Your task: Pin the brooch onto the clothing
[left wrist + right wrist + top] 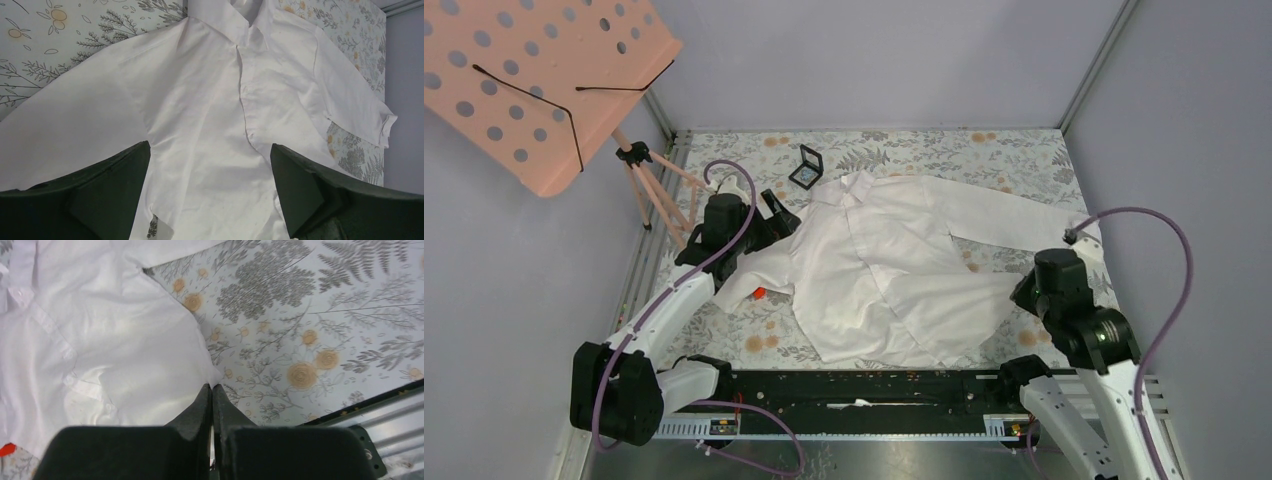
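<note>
The white shirt (884,270) lies spread on the flowered table cloth, collar toward the back. My left gripper (776,212) is open by the shirt's left shoulder. In the left wrist view its fingers (115,185) stand wide apart over the buttoned front (210,100), with nothing between them (210,190). My right gripper (1022,290) is shut on a corner of the shirt's edge (150,355), and white fabric is pinched at its tips (212,387). A small pale blue-grey patch (802,177) shows inside the open black case; I cannot tell whether it is the brooch.
The black case (810,158) sits behind the collar. A red block (759,293) lies by the shirt's left sleeve and also shows in the right wrist view (5,449). A pink perforated board (534,80) on a tripod stands at the back left. A black rail (864,385) runs along the front.
</note>
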Available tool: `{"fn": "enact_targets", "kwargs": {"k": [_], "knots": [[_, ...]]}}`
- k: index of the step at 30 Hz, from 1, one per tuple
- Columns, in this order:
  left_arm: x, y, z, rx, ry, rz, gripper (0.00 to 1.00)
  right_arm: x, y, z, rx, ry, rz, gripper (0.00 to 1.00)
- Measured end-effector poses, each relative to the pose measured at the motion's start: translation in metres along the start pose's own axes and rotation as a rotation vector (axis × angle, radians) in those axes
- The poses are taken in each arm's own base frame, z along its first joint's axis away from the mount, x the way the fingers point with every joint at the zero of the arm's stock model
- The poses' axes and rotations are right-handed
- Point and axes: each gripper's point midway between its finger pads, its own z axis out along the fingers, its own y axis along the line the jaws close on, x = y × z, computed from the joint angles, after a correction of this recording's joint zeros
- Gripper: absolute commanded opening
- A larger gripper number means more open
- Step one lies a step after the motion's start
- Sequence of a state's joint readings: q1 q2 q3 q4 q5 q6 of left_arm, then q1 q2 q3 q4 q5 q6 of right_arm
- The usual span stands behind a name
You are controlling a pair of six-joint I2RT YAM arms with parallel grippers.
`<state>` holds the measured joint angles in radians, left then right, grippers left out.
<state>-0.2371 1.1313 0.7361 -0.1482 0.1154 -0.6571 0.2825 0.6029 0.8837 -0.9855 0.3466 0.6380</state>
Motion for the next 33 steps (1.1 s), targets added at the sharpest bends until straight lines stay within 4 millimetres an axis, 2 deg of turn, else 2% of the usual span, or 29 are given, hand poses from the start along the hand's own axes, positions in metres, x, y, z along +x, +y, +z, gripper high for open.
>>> {"fn": "enact_targets", "kwargs": {"k": [4, 10, 13, 15, 17, 18, 20, 22, 26, 28, 33], "knots": [[0.005, 0.000, 0.000, 0.014, 0.008, -0.008, 0.99, -0.012, -0.020, -0.018, 0.039, -0.096, 0.040, 0.00], [0.004, -0.008, -0.007, 0.060, -0.011, -0.024, 0.99, -0.016, -0.039, -0.023, 0.138, -0.123, 0.028, 0.00], [0.004, -0.011, -0.013, 0.083, -0.022, -0.031, 0.99, -0.019, -0.044, -0.024, 0.165, -0.134, 0.023, 0.05], [0.003, -0.014, -0.019, 0.098, -0.033, -0.030, 0.99, -0.019, -0.047, -0.024, 0.175, -0.136, 0.019, 0.20], [0.000, -0.017, -0.025, 0.110, -0.045, -0.027, 0.99, -0.020, -0.048, -0.026, 0.182, -0.139, 0.014, 0.47], [-0.001, -0.019, -0.027, 0.116, -0.053, -0.024, 0.99, -0.021, -0.048, -0.026, 0.183, -0.142, 0.014, 0.66], [-0.002, -0.020, -0.032, 0.120, -0.061, -0.017, 0.99, -0.023, -0.048, -0.027, 0.184, -0.147, 0.004, 0.84], [-0.001, -0.018, -0.032, 0.111, -0.056, -0.012, 0.99, -0.025, -0.047, -0.028, 0.177, -0.148, -0.019, 0.93], [0.005, -0.007, -0.025, 0.062, -0.018, -0.022, 0.99, -0.028, -0.033, -0.025, 0.118, -0.132, -0.069, 0.96], [0.006, -0.003, -0.017, 0.034, 0.009, -0.029, 0.99, -0.029, -0.018, -0.019, 0.078, -0.097, -0.102, 0.95], [-0.008, -0.007, 0.021, -0.014, 0.061, -0.033, 0.99, -0.020, 0.024, 0.016, -0.015, 0.037, -0.177, 0.91]]}}
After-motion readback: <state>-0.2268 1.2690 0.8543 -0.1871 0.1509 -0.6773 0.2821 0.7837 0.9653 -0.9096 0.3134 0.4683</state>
